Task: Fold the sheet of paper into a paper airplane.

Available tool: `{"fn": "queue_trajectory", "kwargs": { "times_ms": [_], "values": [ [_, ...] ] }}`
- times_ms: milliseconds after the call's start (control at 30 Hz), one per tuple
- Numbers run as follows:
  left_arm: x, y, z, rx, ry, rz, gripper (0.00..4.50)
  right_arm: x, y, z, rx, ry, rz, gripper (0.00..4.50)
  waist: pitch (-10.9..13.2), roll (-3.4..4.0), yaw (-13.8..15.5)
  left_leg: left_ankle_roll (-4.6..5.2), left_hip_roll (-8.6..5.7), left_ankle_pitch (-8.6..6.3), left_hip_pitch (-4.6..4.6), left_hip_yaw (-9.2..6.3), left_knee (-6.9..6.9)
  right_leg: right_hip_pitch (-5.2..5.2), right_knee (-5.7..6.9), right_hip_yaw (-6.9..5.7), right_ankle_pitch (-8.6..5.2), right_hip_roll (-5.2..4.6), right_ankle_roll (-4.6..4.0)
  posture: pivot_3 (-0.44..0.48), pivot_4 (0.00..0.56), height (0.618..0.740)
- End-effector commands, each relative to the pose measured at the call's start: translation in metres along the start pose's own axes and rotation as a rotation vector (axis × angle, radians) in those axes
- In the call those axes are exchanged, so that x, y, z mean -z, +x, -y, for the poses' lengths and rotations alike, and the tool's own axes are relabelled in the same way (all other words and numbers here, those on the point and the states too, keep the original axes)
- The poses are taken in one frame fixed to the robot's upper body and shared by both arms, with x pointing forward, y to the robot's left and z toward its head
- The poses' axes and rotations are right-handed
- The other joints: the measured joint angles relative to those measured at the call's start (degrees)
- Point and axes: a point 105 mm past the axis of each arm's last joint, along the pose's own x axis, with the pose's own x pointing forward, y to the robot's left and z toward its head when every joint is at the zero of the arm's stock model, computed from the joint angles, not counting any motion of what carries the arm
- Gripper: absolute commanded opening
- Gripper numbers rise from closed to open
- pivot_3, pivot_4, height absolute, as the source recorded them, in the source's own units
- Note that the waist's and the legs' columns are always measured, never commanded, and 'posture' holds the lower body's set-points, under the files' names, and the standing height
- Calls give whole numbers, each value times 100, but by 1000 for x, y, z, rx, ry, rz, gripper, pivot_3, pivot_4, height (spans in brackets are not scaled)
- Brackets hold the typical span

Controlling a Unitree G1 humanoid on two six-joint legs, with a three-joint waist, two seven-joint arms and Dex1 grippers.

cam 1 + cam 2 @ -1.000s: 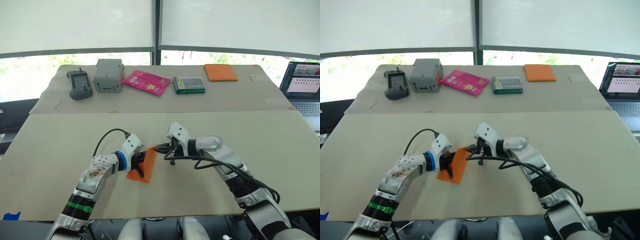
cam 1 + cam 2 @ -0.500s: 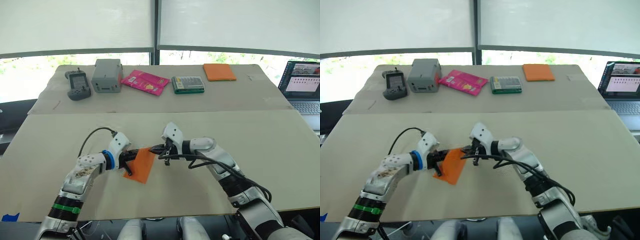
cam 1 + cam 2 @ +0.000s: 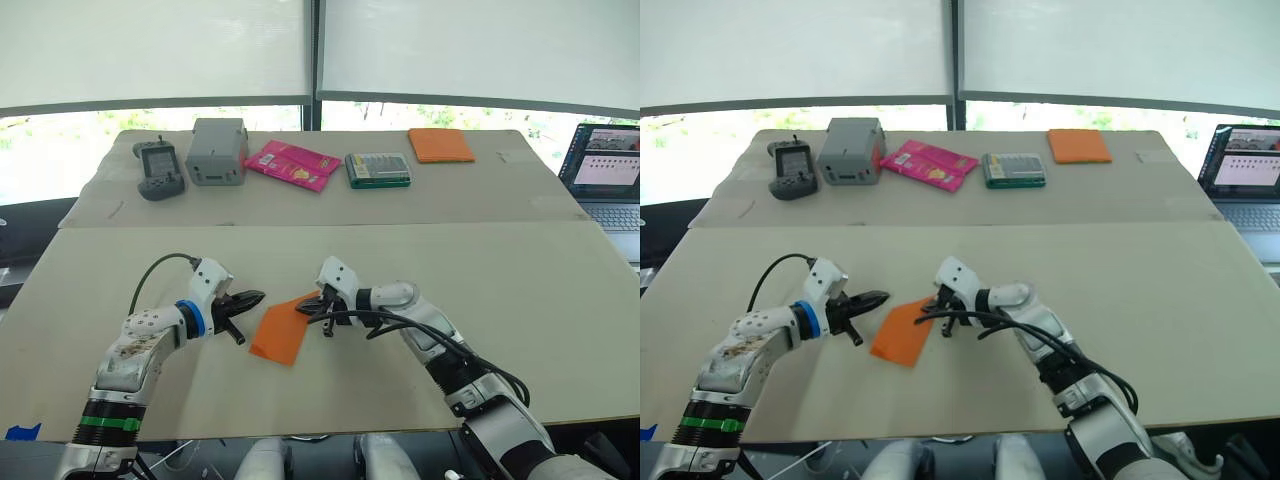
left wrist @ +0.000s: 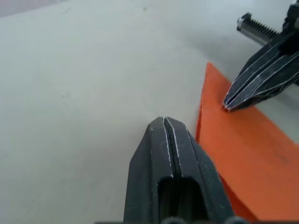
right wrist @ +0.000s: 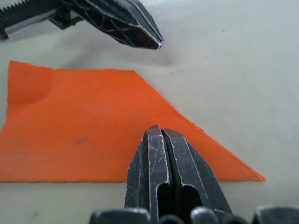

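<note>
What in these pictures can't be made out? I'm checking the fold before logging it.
- Sheet of paper: layers and creases too small in the eye views.
- Its near part, right wrist view: hidden behind the right gripper.
- Its lower edge, left wrist view: cut off by the frame and the left gripper.

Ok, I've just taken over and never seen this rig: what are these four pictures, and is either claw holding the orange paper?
The two wide pictures come from a stereo camera on a humanoid robot's head, looking down over its arms. The two close-ups come from cameras on each wrist, looking along that arm's own black fingers. The sheet of paper, already creased to a point, lies flat on the table. The left gripper is shut and sits just beside the paper, off its edge. The right gripper is shut too, with its tip over the paper's edge; nothing is gripped. At the far side lie a handheld controller, a grey box, a pink packet, a green case, an orange pad and a laptop.
</note>
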Motion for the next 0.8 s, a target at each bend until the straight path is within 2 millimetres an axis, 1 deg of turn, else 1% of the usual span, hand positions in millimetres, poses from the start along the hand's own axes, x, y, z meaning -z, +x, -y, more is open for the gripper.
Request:
{"fn": "queue_trajectory", "kwargs": {
  "times_ms": [33,133,233,367,467,500,567,600,633,700,800],
  "values": [
    [-17,5,17,104,39,42,0,19,-3,0,23,-11,-79,32,0,0,7,0,0,0,0,0,0,0,0,0,0,0,0,0,150,740],
    [-11,8,24,143,45,8,0,19,-7,2,42,-29,-85,32,0,0,11,-1,-1,0,2,0,0,3,0,0,0,0,0,0,150,740],
    [-1,11,31,181,67,-40,0,17,-11,3,62,-30,-76,32,0,0,23,-1,-3,1,1,0,0,3,-1,-1,0,0,0,0,150,740],
    [23,12,39,218,94,-129,0,14,-18,5,88,-30,-57,32,0,0,20,-1,-3,1,2,1,-1,3,-3,0,-1,0,0,0,150,740],
    [27,13,41,223,101,-140,0,12,-21,5,103,-42,-41,32,0,0,34,-1,-2,1,3,1,-1,6,-6,-2,-1,1,0,0,150,740],
    [28,14,42,228,103,-143,0,12,-22,7,120,-63,-48,32,0,0,35,-1,-2,1,3,2,-1,6,-5,0,-1,0,0,0,150,740],
    [30,17,45,235,106,-144,0,12,-24,10,172,-45,-47,32,0,0,39,-1,-2,1,3,1,-1,7,-6,0,-1,0,0,0,150,740],
    [31,18,45,236,107,-144,0,7,-23,7,144,-15,11,32,0,0,39,-1,-3,1,3,1,-1,7,-6,0,-1,0,0,0,150,740],
    [30,19,46,236,107,-142,0,2,-23,5,124,-23,62,32,0,0,39,-1,-3,1,3,2,-1,8,-6,0,-1,0,0,0,150,740],
    [30,20,46,235,108,-139,0,5,-26,19,198,-100,42,32,0,0,36,0,-3,1,3,2,-1,9,-6,0,-1,1,0,0,150,740],
    [30,20,45,233,113,-140,0,4,-31,33,237,-108,43,32,0,0,33,0,-3,1,5,4,-1,9,-6,1,-1,1,0,0,150,740]
  ]
}}
